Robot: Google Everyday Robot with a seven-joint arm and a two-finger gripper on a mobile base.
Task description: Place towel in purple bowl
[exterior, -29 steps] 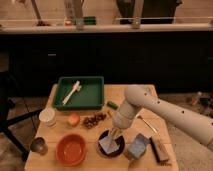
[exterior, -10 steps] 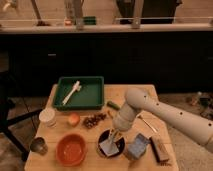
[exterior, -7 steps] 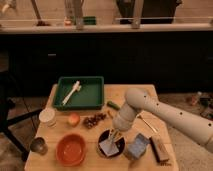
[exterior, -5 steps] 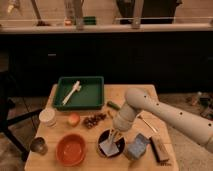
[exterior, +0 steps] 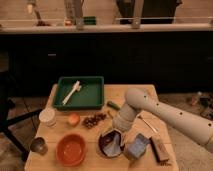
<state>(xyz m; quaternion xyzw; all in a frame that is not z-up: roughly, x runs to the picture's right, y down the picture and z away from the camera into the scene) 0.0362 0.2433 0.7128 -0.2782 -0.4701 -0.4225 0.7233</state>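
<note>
The purple bowl (exterior: 103,145) sits near the table's front edge, right of the orange bowl. The pale blue-grey towel (exterior: 113,143) lies creased inside it, towards its right side. My gripper (exterior: 117,131) hangs from the white arm that reaches in from the right. It is just above the bowl's far rim, right over the towel. I cannot tell whether it touches the towel.
An orange bowl (exterior: 71,149) stands to the left of the purple bowl. A blocky blue sponge (exterior: 136,148) and a brown bar (exterior: 160,148) lie to its right. A green tray (exterior: 92,97) holding a white utensil (exterior: 71,92) is behind. Grapes (exterior: 93,120), a fruit (exterior: 74,119), a white cup (exterior: 47,116) and a metal cup (exterior: 38,145) are at the left.
</note>
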